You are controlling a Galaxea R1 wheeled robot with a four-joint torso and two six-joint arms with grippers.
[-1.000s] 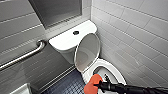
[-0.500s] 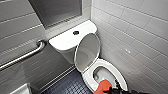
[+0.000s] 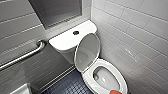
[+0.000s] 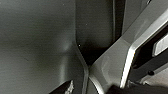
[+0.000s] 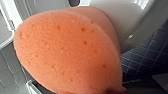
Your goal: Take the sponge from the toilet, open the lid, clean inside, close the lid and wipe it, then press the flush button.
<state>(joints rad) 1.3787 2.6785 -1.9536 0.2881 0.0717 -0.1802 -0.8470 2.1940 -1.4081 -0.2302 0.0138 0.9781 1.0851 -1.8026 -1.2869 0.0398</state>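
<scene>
At the left, a metal grab bar ran along the grey wall, above a dark blue tiled floor. Right of it stood the toilet, its flush button in the middle of the white tank top. The lid stood open, tilted back against the tank, just as it had a second before. The bowl lay open below it.

The sponge had shifted. A second before it sat over the near left part of the rim with the dark arm showing behind it. Half a second later it was lower, and now only an orange sliver showed at the front rim, further right.

In the right wrist view the sponge loomed large beside the toilet's white outer side, gripped by the right gripper (little of the gripper itself was visible). A white tiled wall closed the right side.

Whether the left gripper was clenched or released could not be told.
</scene>
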